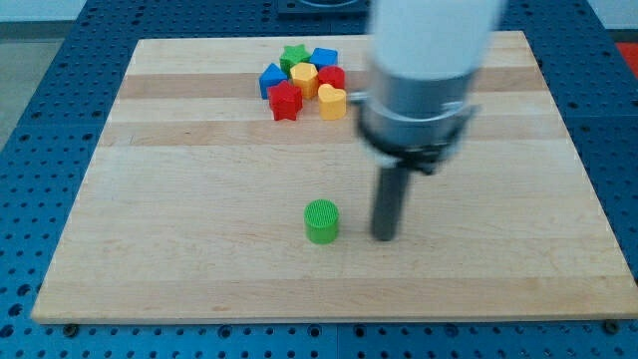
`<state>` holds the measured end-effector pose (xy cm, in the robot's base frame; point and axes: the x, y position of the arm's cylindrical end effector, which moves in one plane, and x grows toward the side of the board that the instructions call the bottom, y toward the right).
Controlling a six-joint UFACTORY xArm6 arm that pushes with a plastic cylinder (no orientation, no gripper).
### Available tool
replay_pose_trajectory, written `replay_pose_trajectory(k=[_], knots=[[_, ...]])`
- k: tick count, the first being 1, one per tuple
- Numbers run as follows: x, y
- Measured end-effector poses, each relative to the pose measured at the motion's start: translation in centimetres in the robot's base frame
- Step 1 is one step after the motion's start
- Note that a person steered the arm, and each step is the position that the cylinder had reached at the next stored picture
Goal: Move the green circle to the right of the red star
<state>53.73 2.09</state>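
Note:
The green circle [321, 220] is a short green cylinder on the wooden board [179, 249], below the middle of the view. The red star [285, 101] lies near the view's top, at the lower left of a tight cluster of blocks. My tip [385, 237] rests on the board just to the right of the green circle, with a small gap between them. The rod hangs from the wide white and grey arm body that fills the view's upper right.
The cluster by the red star holds a green star [293, 55], a blue block [324, 58], a blue block [271, 78], a yellow block [304, 77], a red block [331, 78] and a yellow block [332, 101]. The arm body partly hides the board right of the cluster.

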Motion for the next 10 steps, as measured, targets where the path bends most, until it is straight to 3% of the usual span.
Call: replay_pose_trajectory(k=[1,3,4,6,8,9,10], knots=[[-1.3,-8.5],[2.2,-13.3],[2.1,-20.3],[-3.0,-16.3],[-5.8,-6.0],[-8.7,-6.1],[-2.5,-6.1]])
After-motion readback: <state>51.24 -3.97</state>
